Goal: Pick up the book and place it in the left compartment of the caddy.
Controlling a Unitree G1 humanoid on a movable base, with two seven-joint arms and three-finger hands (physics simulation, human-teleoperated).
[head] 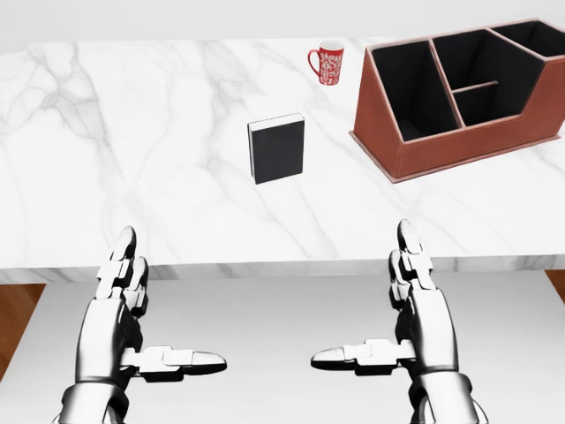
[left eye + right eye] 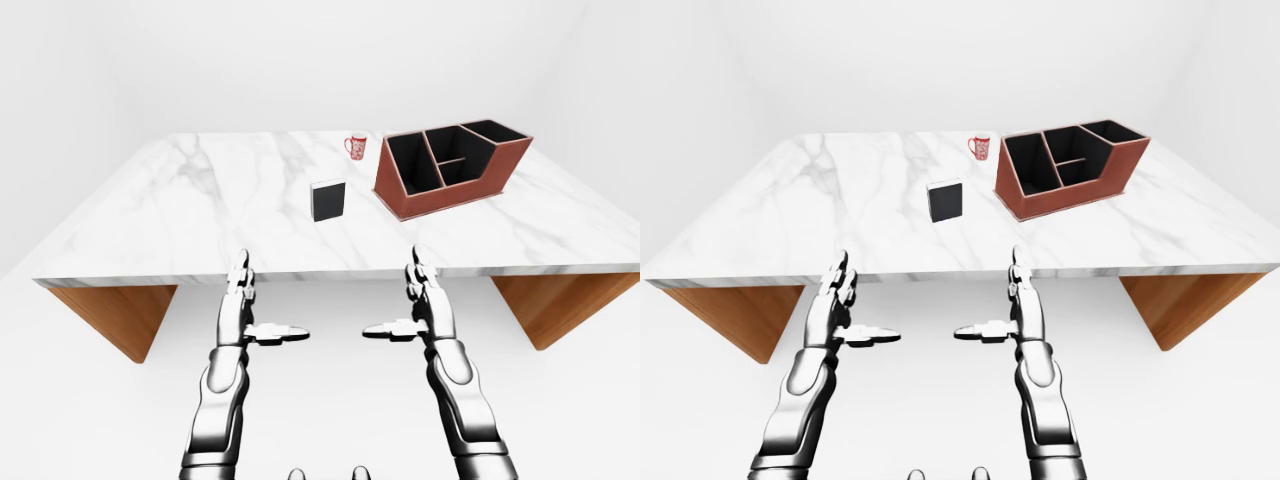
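On the white marble desk [image 1: 132,132] a reddish-brown caddy [image 1: 459,146] sits toward the upper right of the head view, its black-lined compartments all showing bare: one long compartment on its left [image 1: 413,88], then a middle section split by a low divider, and one more at the far right. A red-and-white patterned mug [image 1: 328,64] stands just left of the caddy near the top of the view; its inside cannot be seen. The black book [image 1: 278,148] stands upright on the desk, left of the caddy and below the mug, apart from both. Both hands hang below the desk's near edge, touching nothing. The left hand [image 1: 124,305] and the right hand [image 1: 415,300] each have fingers [image 1: 124,256] stretched straight up and thumbs pointing inward toward each other, fully spread and holding nothing.
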